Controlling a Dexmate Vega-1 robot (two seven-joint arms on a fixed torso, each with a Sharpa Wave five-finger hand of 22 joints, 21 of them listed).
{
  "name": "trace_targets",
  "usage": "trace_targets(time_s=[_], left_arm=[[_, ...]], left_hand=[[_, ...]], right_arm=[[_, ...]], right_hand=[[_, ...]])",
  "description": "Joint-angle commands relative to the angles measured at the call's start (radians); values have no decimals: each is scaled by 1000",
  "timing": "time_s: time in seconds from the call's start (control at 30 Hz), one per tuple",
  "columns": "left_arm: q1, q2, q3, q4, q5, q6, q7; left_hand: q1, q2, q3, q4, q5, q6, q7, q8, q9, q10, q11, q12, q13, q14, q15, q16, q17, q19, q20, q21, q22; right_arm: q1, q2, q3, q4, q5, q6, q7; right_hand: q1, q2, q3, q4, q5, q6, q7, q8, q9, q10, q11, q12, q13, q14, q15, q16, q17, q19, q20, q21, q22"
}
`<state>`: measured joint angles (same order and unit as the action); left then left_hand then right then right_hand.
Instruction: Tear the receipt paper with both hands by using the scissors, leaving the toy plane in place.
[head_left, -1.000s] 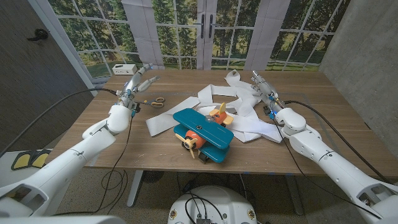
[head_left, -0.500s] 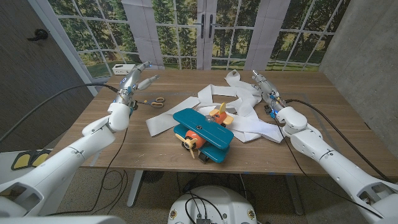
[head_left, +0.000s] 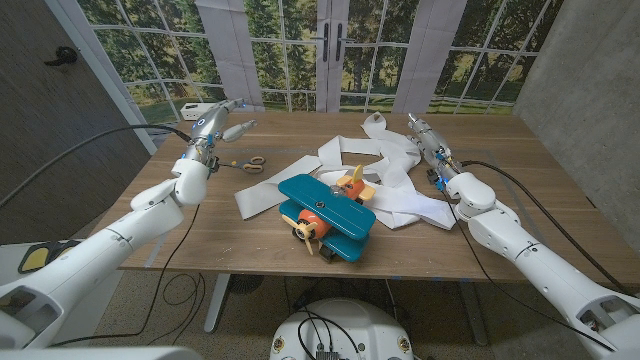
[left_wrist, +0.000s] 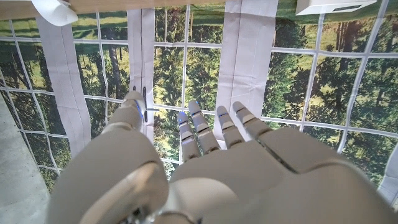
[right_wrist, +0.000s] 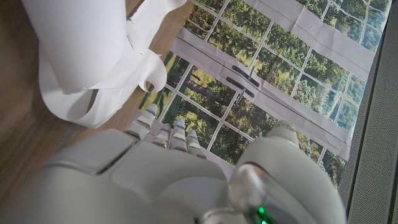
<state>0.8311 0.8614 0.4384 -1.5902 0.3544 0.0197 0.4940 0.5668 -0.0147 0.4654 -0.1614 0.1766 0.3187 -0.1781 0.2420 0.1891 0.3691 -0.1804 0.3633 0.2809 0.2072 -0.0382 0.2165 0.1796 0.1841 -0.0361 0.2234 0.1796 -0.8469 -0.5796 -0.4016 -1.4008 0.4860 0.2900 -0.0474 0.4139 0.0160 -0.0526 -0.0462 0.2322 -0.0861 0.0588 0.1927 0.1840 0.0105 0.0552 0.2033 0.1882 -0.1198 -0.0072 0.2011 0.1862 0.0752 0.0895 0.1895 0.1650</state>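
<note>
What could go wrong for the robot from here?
The toy plane sits on the receipt paper, so tugging the strip may well drag it out of place. The scissors lie flat and small beside the left hand, which holds nothing; picking them up could be fiddly. The right hand could snag a paper loop.

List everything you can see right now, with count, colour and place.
receipt paper: one long strip, white, looped across the table's middle and right
scissors: one pair, yellow handles, left of the paper
plane: one, teal with orange nose, near the front edge at the middle
box: one, white, far left corner
table: one, brown wood
left hand: white, raised over the far left, fingers apart, holding nothing
right hand: white, by the paper's right side, holding nothing
</note>
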Motion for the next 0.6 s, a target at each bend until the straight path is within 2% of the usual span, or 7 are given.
trace_targets(time_s=[0.03,0.33,0.5,0.6], left_arm=[[-5,37,4,-33,24,23,-33],[8,80,-6,-81,29,58,-91],[1,105,-6,-111,44,83,-135],[-8,127,0,-155,65,142,-200]], left_hand=[[19,4,-5,-2,6,11,0,-7,5,14,-3,8,9,5,-140,4,7,-6,5,-3,5],[44,13,-3,-4,15,-24,-3,-25,6,17,-19,8,31,-21,-126,-5,9,-54,40,-23,5],[98,48,27,-13,39,-54,-1,-35,8,31,-30,13,56,-37,-112,-9,9,-68,55,-26,3],[137,64,58,-15,72,-96,3,-46,8,36,-28,15,81,-54,-104,-11,12,-86,70,-30,1]], right_arm=[[-6,-6,7,-2,10,-5,1],[-7,-9,8,2,14,-3,10],[-7,-10,8,5,19,-3,17],[-7,-10,8,7,20,-2,19]], right_hand=[[16,0,1,-10,-2,-11,2,3,2,-2,-1,-2,4,-6,2,-5,2,0,-2,-4,2],[21,1,2,-14,-2,-11,2,2,2,-5,0,-3,4,-7,2,-6,2,-1,1,-5,2],[24,1,3,-15,-3,-12,2,2,2,-6,0,-3,4,-7,3,-6,2,-3,2,-5,2],[26,2,4,-17,-3,-12,2,2,2,-5,1,-3,5,-8,3,-6,2,-4,3,-5,2]])
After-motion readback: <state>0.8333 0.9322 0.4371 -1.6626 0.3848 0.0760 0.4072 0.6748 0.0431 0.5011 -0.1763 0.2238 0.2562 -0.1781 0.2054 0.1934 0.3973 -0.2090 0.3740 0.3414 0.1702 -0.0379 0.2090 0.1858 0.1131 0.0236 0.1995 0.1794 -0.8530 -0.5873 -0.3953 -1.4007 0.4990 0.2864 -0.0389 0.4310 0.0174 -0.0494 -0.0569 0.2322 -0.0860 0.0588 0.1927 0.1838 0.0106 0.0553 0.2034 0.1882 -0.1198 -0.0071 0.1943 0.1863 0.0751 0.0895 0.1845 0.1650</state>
